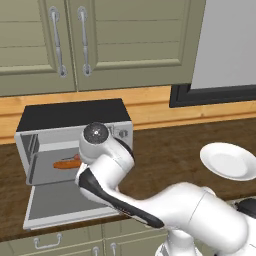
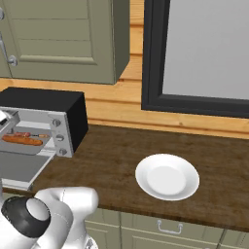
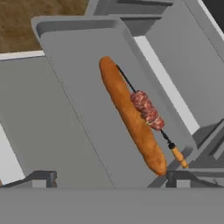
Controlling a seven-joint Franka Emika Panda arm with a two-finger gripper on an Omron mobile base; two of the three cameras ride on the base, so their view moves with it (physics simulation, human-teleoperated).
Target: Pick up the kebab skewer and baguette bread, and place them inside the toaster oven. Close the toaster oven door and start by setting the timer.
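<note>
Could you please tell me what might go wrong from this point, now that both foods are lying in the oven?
The gripper, open and holding nothing, hangs right over the tray; pulling out carelessly could knock the baguette bread or the kebab skewer lying beside it. The toaster oven door is down flat, so the arm above it may bump it.

No readable text, labels, brands or numbers anywhere; toaster oven [image 1: 75, 145] knobs unmarked
</note>
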